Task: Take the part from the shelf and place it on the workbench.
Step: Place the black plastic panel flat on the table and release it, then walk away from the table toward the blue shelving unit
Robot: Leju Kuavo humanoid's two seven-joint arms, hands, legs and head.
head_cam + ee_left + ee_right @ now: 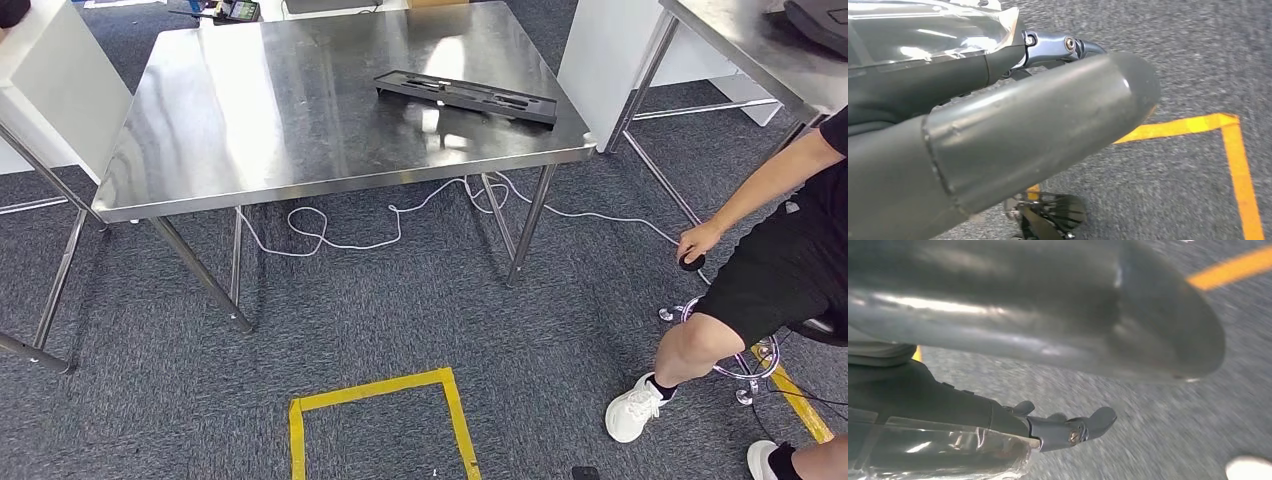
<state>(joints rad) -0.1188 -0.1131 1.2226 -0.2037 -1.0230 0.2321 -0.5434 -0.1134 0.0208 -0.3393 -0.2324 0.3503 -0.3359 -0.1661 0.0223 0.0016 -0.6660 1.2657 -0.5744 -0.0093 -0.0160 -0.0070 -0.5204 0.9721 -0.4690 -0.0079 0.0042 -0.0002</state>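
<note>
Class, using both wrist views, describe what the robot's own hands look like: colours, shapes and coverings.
The left hand has a thick, rounded grey thumb, darker fingers with a metal screw joint, and clear shiny plastic wrap. The right hand looks the same.

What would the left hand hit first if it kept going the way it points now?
Probably the grey carpet: the left hand points down at the floor near the yellow tape, nothing showing between; depth unclear.
</note>
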